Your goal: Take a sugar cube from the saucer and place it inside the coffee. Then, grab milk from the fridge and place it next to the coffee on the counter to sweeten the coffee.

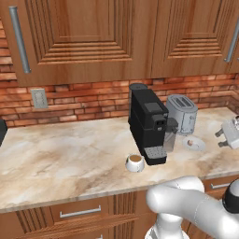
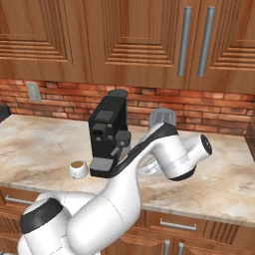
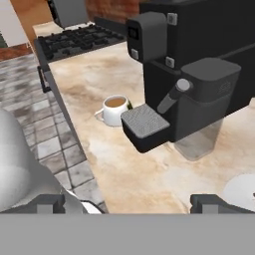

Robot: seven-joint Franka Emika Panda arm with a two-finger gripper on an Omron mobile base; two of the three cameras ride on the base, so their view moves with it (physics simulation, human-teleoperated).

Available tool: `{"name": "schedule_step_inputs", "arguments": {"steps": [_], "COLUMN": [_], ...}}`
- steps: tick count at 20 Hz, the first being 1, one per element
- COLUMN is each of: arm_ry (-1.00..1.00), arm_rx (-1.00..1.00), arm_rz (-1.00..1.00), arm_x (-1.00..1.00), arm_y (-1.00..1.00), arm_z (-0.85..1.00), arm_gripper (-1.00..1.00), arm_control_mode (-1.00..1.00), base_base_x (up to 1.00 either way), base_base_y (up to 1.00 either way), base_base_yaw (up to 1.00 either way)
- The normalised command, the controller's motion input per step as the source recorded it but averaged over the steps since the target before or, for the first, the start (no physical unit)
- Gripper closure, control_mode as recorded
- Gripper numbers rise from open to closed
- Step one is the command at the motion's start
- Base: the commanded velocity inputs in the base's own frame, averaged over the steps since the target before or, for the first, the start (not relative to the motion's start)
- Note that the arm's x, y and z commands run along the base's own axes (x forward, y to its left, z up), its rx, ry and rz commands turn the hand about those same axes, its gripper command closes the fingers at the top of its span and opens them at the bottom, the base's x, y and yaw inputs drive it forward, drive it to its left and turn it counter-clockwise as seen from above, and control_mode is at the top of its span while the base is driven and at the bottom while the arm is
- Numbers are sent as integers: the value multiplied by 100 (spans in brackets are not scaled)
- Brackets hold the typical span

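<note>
The coffee (image 1: pixel 135 162) (image 2: pixel 78 168) (image 3: pixel 115 108), a small white cup of brown liquid, stands on the counter (image 1: pixel 70 154) just left of the black coffee machine's front. The white saucer (image 1: pixel 194 144) (image 3: pixel 244 191) lies to the right of the machine, in front of the toaster, with a small sugar cube (image 1: pixel 190 142) on it. My gripper (image 1: pixel 219 138) (image 3: pixel 132 203) hovers to the right of the saucer, pointing left along the counter. It is open, with nothing between its fingers. The milk and the fridge are out of view.
The black coffee machine (image 1: pixel 148 123) (image 2: pixel 107 134) (image 3: pixel 199 74) stands between cup and saucer. A silver toaster (image 1: pixel 182 113) sits behind the saucer against the brick wall. A stove (image 3: pixel 79 40) lies further along, past the cup. Wooden cabinets hang overhead.
</note>
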Motion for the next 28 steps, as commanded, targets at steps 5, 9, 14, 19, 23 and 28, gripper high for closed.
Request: {"name": "schedule_step_inputs", "arguments": {"steps": [5, 9, 14, 19, 23, 28], "arm_ry": [0, 0, 0, 0, 0, 0], "arm_rx": [0, 0, 0, 1, 0, 0], "arm_rz": [2, 4, 4, 3, 2, 3], "arm_x": [15, 31, 36, 35, 26, 28], "arm_y": [0, 0, 0, 0, 0, 0], "arm_z": [-16, -23, -23, -27, -34, -23], "arm_gripper": [-100, -100, -100, -100, -100, -100], "arm_control_mode": [-100, -100, -100, -100, -100, -100], "base_base_x": [0, 0, 0, 0, 0, 0], "base_base_y": [0, 0, 0, 0, 0, 0], "base_base_yaw": [0, 0, 0, 0, 0, 0]}}
